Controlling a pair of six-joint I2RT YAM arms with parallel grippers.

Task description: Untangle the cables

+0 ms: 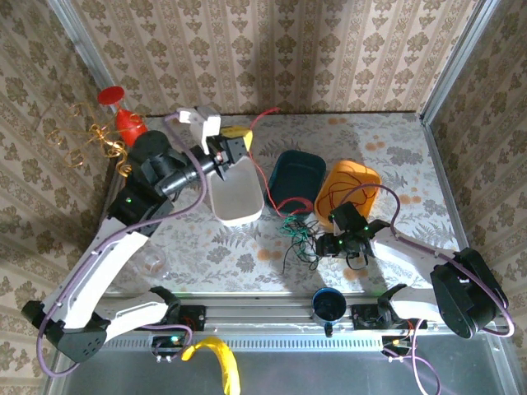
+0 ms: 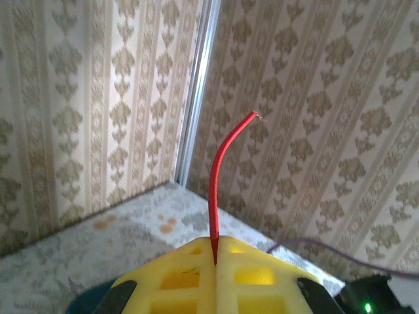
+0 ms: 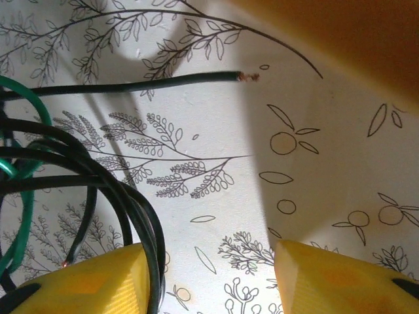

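My left gripper (image 1: 241, 137) is raised over the back of the table, shut on a red cable (image 1: 265, 177). In the left wrist view the red cable (image 2: 214, 196) rises from between the closed yellow fingers (image 2: 170, 281) to its free end. From the gripper it trails down to a tangle of green and black cables (image 1: 296, 237) at centre. My right gripper (image 1: 319, 245) is low beside that tangle, open. Its left finger (image 3: 85, 281) touches looped black cables (image 3: 124, 196), with a green cable (image 3: 26, 170) further left. A dark cable end (image 3: 196, 80) lies ahead on the cloth.
A white tub (image 1: 237, 196), a dark teal tub (image 1: 298, 174) and an orange tub (image 1: 347, 188) stand behind the tangle. A blue cup (image 1: 329, 304) sits at the near edge. A red object (image 1: 128, 123) and gold curls are at back left.
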